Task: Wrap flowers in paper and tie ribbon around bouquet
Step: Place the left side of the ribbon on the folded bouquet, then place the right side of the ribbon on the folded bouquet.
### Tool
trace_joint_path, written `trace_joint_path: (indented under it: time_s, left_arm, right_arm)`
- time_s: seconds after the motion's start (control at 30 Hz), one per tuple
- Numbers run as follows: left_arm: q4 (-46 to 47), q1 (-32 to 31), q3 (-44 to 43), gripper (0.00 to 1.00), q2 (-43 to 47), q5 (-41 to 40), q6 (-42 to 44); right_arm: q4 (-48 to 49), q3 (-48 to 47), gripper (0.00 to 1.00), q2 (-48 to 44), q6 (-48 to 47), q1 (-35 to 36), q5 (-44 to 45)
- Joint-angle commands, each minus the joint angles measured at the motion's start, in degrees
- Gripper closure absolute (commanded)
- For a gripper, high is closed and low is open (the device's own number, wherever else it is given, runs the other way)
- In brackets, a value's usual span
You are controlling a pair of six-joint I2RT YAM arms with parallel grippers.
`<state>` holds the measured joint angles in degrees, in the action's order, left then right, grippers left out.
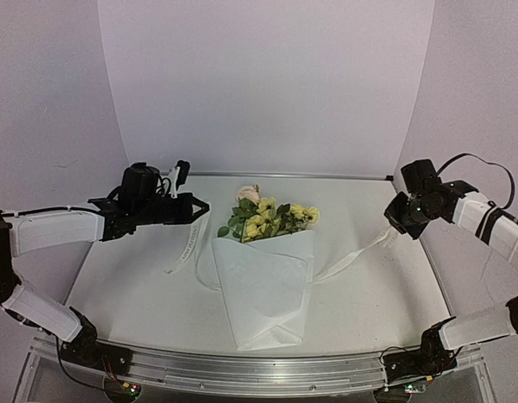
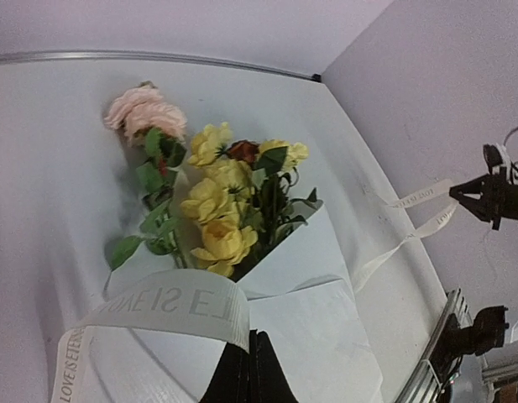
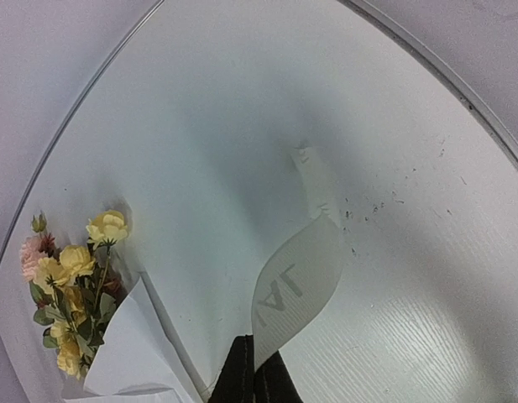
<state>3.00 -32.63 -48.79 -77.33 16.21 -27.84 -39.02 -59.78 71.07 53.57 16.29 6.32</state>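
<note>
Gripping ribbon [image 1: 185, 246] ends with left gripper [image 1: 201, 210] and right gripper [image 1: 393, 228], both pinched fully closed, raised either side of bouquet [image 1: 263, 281] lying in middle of table [image 1: 133, 285], flowers [image 1: 271, 218] at far end

"LOVE IS" on ribbon [image 2: 158, 306]

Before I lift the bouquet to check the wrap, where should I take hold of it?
Probably the folded lower end of the paper, from the near edge: the bouquet lies flat, flowers pointing away, ribbon leaving its sides higher up.
</note>
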Motion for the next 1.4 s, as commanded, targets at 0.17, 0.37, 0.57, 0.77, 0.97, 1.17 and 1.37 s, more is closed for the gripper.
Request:
trace_joint_path:
  time_s: [0.17,0.37,0.57,0.77,0.97,1.17,1.37]
  left_arm:
    - [-0.3,-26.3,-20.9,0.92,-19.5,4.5,23.0]
    - [-7.7,-30.3,-28.4,0.65,-32.0,8.6,24.0]
    - [3.9,-27.7,-22.3,0.41,-25.7,6.2,14.8]
    - [9.6,-21.2,-15.1,0.37,-17.7,4.5,2.9]
    - [11.5,-12.3,-3.3,0.34,-8.4,4.6,-3.5]
    - [16.4,-3.0,6.1,0.29,-5.7,9.9,-15.3]
    - [17.4,2.5,6.0,0.28,-9.8,15.5,-21.2]
  right_arm:
    - [1.3,-6.0,1.00,5.9,-0.1,6.2,-2.2]
    - [2.9,-5.7,1.00,8.8,-0.1,6.2,-4.3]
    - [4.0,-7.8,1.00,11.5,-1.5,7.2,-5.9]
    - [5.6,-12.3,1.00,15.0,-5.7,10.8,-8.8]
    - [6.4,-26.8,1.00,27.1,-12.4,21.5,-16.2]
    - [3.5,-37.2,0.87,38.3,-17.8,29.9,-24.2]
    - [-0.4,-36.0,0.49,37.9,-22.7,32.7,-23.4]
